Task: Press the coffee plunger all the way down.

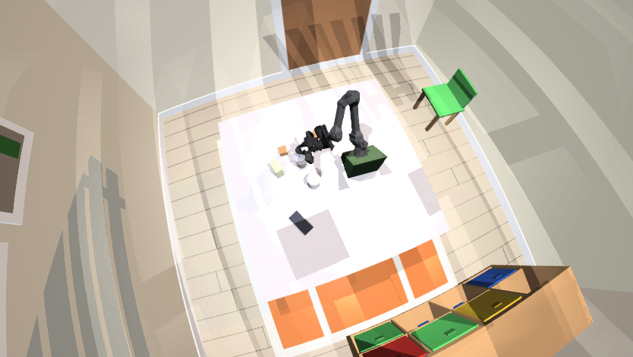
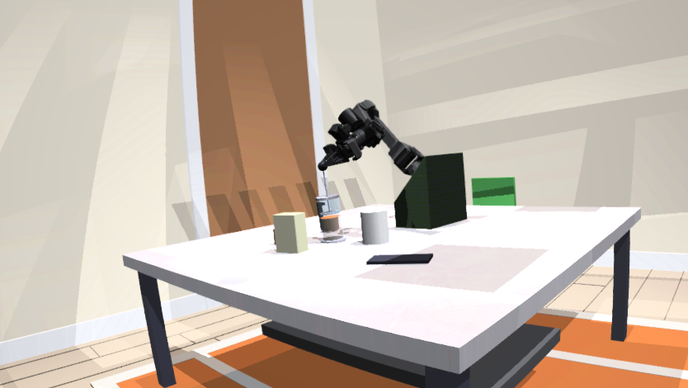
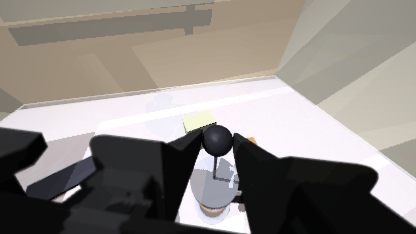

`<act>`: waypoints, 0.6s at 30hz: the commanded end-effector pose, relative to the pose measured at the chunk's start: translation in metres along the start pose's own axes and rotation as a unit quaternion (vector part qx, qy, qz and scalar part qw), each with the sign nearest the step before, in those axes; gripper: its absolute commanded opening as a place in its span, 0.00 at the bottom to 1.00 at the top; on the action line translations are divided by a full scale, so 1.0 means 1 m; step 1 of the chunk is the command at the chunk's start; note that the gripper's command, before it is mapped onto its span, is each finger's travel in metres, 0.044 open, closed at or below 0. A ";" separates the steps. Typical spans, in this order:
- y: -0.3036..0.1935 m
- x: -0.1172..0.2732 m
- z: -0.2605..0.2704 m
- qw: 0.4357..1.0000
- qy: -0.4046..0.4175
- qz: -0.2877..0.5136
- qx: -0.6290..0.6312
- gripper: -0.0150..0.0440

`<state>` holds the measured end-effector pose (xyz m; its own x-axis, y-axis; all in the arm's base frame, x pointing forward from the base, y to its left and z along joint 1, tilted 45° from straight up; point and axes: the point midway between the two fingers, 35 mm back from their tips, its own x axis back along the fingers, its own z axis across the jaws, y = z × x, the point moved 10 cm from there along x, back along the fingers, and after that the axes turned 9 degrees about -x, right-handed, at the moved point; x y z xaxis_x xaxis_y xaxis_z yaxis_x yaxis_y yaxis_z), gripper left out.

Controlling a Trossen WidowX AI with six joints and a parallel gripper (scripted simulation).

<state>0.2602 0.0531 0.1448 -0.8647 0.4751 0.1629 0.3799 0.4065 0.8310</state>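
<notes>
Right now the arm's gripper (image 3: 218, 150) is clenched on the black ball knob (image 3: 217, 140) at the top of the coffee plunger, one dark finger (image 3: 187, 150) pressing each side of it in the wrist view. Below the knob the thin plunger rod (image 3: 215, 167) runs down to the grey lid of the French press (image 3: 215, 192), which sits directly under the jaws.

From the exterior view the press (image 2: 329, 219) stands upright on the white counter (image 2: 336, 298), a glass cylinder with brown coffee in its lower part. The rod (image 2: 323, 182) rises straight from the lid to the gripper (image 2: 323, 165), so the plunger is raised well above the lid. The arm reaches out from a dark green base block (image 2: 433, 192) that stands on the counter behind the press.

A pale yellow-green box (image 2: 289, 232) stands just beside the press on one side, and a grey cylinder (image 2: 374, 226) stands near it on the other; neither touches the press. A flat dark slab (image 2: 399, 259) lies nearer the front edge of the counter, well apart from the press.

In the top view a small orange block (image 1: 281, 150) sits near the press (image 1: 300, 160) on the far side from the grey cylinder (image 1: 313, 181). A green chair (image 1: 449, 95) stands on the floor away from the counter.
</notes>
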 end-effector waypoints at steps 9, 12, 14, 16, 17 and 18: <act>-0.030 -0.015 -0.003 1.000 -0.003 0.021 0.013 0.46; -0.033 -0.018 -0.004 1.000 -0.003 0.021 0.014 0.46; -0.036 -0.020 -0.005 1.000 -0.003 0.021 0.014 0.46; -0.038 -0.022 -0.005 1.000 -0.003 0.021 0.014 0.46; -0.039 -0.023 -0.006 1.000 -0.003 0.020 0.014 0.46; -0.041 -0.024 -0.006 1.000 -0.003 0.020 0.014 0.46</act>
<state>0.2667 0.0331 0.1252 -0.8716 0.4658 0.1528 0.3652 0.4091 0.8362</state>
